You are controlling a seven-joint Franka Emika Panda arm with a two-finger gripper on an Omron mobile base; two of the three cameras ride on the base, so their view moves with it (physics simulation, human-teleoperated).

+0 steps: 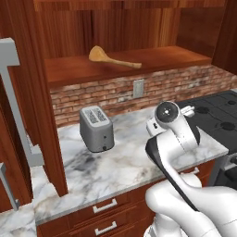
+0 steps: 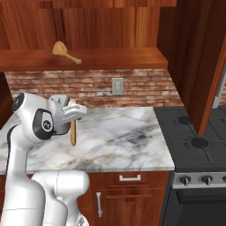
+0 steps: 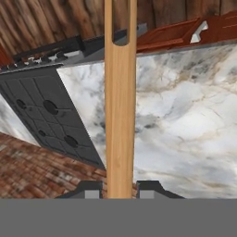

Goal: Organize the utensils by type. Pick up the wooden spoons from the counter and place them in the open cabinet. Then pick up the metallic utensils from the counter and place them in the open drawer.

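Kitchen setting: long white marble counter (image 1: 115, 162) with grey veins on a reddish-brown wooden base, red brick backsplash (image 2: 132, 90) behind, black stovetop (image 2: 194, 137) at one end.

Item: larger orange-brown wooden spoon with a round bowl (image 1: 111, 58). Lies on the reddish-brown wooden shelf of the open cabinet (image 1: 152, 62) above the counter, handle along the shelf.

Item: smaller, paler tan wooden spoon (image 2: 73, 132). Clamped between the fingers of the two-finger gripper (image 2: 73, 114), raised above the marble. In the right base view the handle hangs down from the hand toward the counter; in the hand view the handle (image 3: 120, 102) runs straight up from between the two dark fingertips, a slot near its far end.

Item: silver-grey two-slot toaster (image 1: 96, 128), standing on the counter near the backsplash.

Item: grey wall outlet plate (image 2: 117, 85), set in the brick.
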